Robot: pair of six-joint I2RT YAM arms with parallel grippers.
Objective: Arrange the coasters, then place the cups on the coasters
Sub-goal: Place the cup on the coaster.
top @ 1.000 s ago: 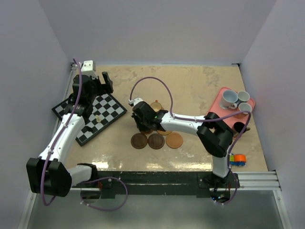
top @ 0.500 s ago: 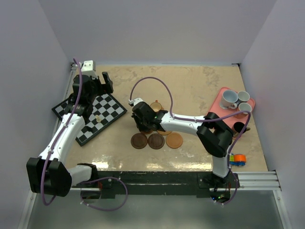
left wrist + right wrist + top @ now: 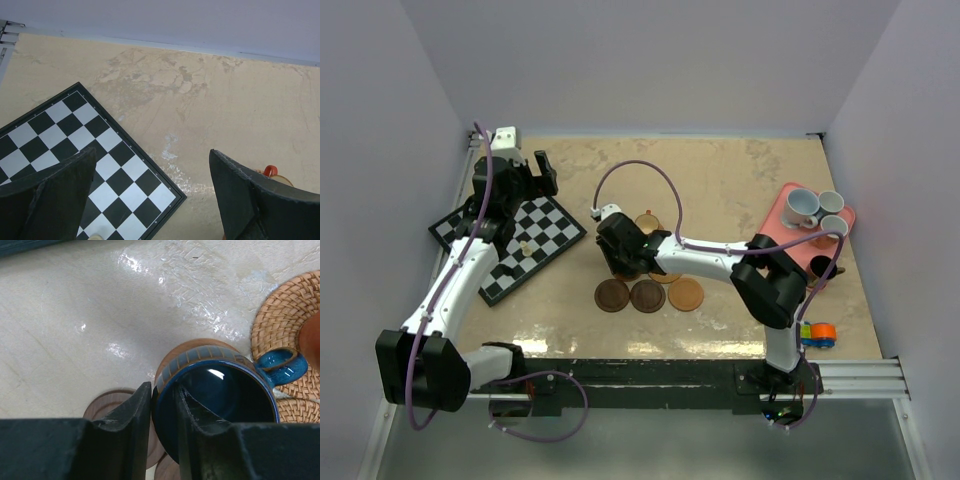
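Observation:
The dark blue cup [image 3: 225, 390] stands on an orange-tan coaster [image 3: 200, 346]. My right gripper [image 3: 162, 387] straddles its near wall, one finger outside and one inside, with slack round the rim, so it stands slightly open. In the top view this gripper [image 3: 625, 255] hides the cup. Two dark brown coasters [image 3: 612, 295] [image 3: 647, 295] and an orange-tan one [image 3: 686, 294] lie in a row in front. An orange-tan cup [image 3: 648, 222] sits on a woven coaster [image 3: 285, 325]. My left gripper [image 3: 150, 195] hangs wide open and empty over the chessboard corner.
A pink tray [image 3: 817, 238] at the right holds three white cups [image 3: 800, 207], with a black cup [image 3: 820, 267] at its near end. Small coloured cylinders [image 3: 817, 335] lie at the near right. A chessboard [image 3: 510, 240] lies on the left under the left arm.
The right jaws have loosened from the dark blue cup's wall. Neither arm has visibly moved.

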